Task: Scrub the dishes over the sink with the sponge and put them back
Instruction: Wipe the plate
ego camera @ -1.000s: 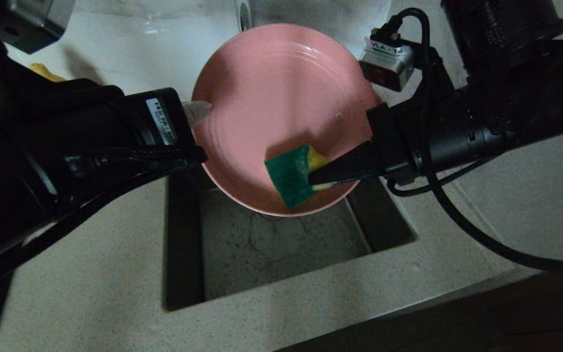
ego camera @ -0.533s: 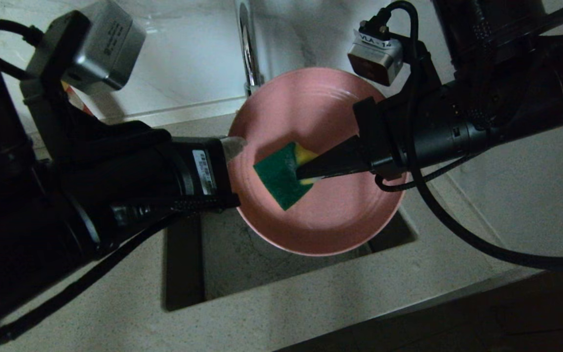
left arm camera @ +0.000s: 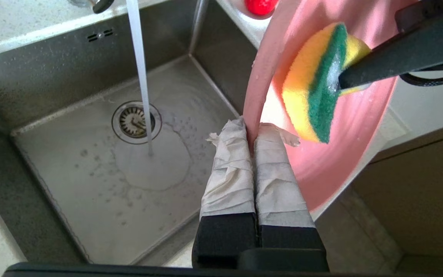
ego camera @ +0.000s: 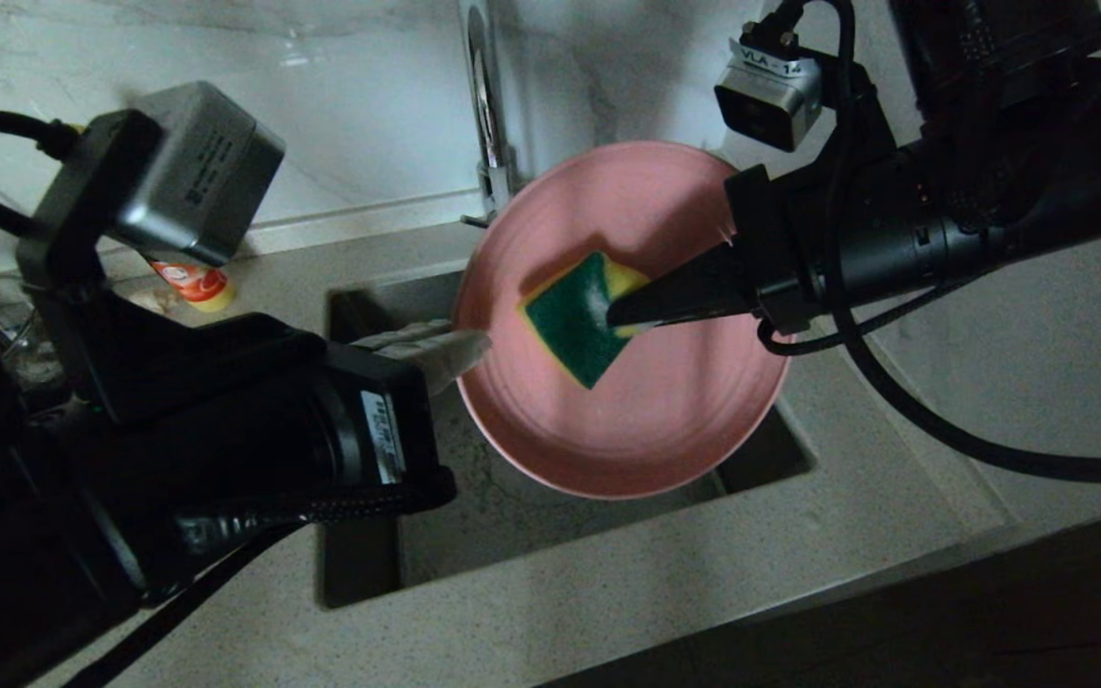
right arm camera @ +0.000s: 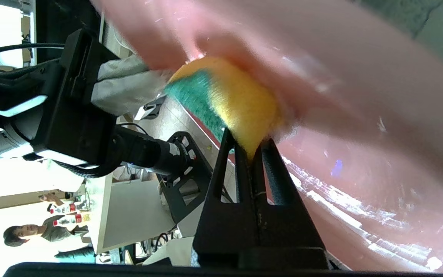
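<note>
Pink plate [ego camera: 641,411] hangs tilted over the sink [ego camera: 474,516], its hollow face turned up and toward the right, its far rim close to the chrome tap [ego camera: 485,105]. The left gripper [ego camera: 460,346] reaches in from the near left and pinches the plate's left rim between its cloth-wrapped fingers [left arm camera: 229,169], one finger on the face and one on the back, jaws clamped tight on the edge. The right gripper [ego camera: 622,315] comes in from the right, its black jaws closed on the yellow sponge [ego camera: 579,315], squeezing one end of it. The sponge lies against the plate's face a little left of centre, with its dark green side showing from above. In the left wrist view a thin stream of water [left arm camera: 140,77] falls from the tap into the basin beside the drain [left arm camera: 136,121], left of the plate and clear of it. Droplets and wet streaks glisten on the plate's pink surface.
</note>
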Controlling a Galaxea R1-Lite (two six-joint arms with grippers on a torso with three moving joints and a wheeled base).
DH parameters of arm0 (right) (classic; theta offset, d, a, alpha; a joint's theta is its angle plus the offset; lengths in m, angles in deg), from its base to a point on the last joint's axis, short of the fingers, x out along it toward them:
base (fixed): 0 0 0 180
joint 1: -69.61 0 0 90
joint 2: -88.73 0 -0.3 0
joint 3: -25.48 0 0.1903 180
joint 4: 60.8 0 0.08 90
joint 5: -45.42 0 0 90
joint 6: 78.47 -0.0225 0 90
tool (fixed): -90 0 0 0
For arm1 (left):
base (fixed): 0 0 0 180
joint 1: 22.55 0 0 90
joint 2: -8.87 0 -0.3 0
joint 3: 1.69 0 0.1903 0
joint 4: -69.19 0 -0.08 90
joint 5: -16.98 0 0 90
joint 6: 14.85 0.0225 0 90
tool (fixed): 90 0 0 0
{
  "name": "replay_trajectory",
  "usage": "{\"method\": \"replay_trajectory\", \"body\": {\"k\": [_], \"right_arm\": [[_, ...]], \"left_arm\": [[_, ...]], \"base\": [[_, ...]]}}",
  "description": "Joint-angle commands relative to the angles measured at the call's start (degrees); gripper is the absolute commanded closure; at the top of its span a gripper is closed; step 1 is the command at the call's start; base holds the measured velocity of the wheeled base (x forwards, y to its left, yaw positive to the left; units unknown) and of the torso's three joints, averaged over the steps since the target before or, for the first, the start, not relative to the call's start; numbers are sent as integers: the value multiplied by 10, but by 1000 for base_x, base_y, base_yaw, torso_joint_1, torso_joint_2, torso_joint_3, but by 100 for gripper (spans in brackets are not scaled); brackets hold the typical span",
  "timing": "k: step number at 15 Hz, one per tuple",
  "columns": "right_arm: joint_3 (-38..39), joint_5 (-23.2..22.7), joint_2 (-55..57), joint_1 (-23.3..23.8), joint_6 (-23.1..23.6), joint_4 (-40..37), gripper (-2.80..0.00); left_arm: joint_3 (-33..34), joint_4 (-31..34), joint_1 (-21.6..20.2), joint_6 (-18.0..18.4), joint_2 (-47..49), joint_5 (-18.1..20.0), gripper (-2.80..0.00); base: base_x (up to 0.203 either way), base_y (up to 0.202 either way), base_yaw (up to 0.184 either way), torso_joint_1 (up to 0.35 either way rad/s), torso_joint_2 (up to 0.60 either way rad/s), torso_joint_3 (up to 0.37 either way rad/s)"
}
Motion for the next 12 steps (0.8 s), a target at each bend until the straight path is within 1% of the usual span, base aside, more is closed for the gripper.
{"method": "replay_trajectory", "body": {"k": [1,6,10,12], "right_arm": [[12,2,-21,5,-1,-5,0],[46,3,-54,8,1,-5,0],[52,3,-75,37,6,-8,0],[53,2,-80,39,6,-12,0]], "left_arm": [[4,-1,-2,0,-17,-5,0],[-2,-2,-8,-5,-18,-6,0],[4,-2,-20,-6,-16,-6,0],[3,-2,-25,-6,-14,-6,0]], "base": [[0,0,0,0,0,0],[0,0,0,0,0,0],[0,0,0,0,0,0],[0,0,0,0,0,0]]}}
